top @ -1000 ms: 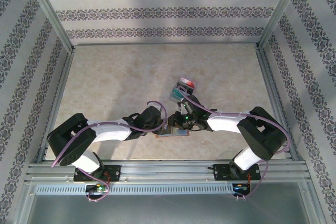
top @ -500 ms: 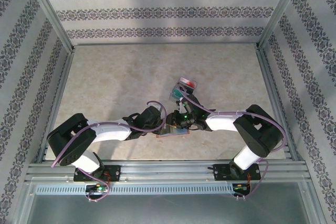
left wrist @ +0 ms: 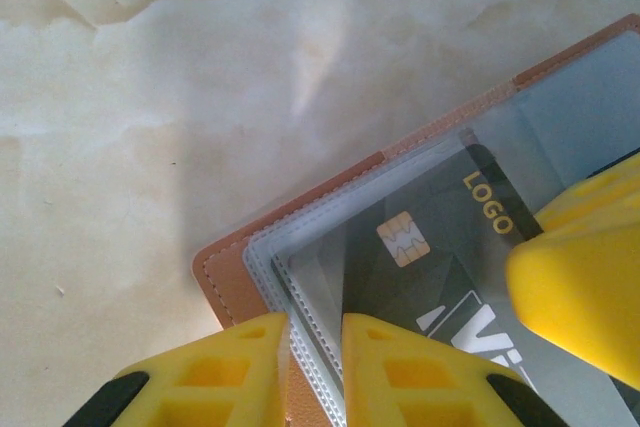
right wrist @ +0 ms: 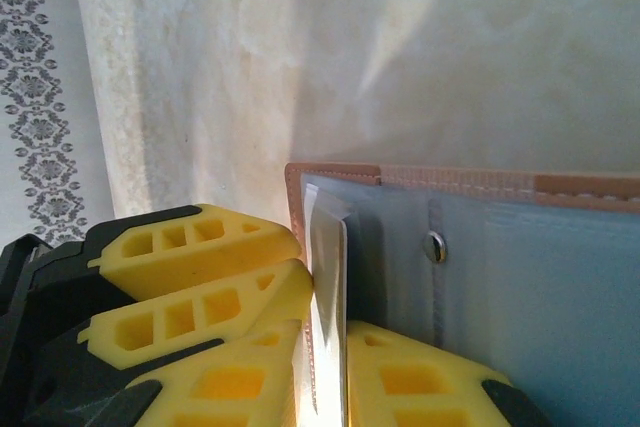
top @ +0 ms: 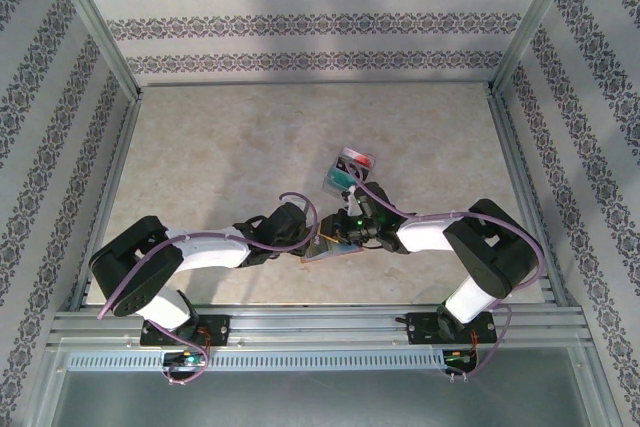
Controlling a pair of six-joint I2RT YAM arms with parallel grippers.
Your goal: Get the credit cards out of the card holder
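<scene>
The card holder (left wrist: 228,287) lies open on the bench (left wrist: 150,97), a dark card (left wrist: 420,237) in its clear sleeve (left wrist: 330,222), while our left hand (left wrist: 315,367) stands nearly closed astride the sleeve's corner, where we cannot tell its grip, and our right hand (right wrist: 327,339) pinches a thin shiny edge (right wrist: 327,267).

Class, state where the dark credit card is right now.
In the left wrist view, the dark credit card lies inside the clear sleeve of the open card holder, just beyond the left claw.

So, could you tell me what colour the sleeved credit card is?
Dark grey credit card with gold lettering; left wrist view.
</scene>
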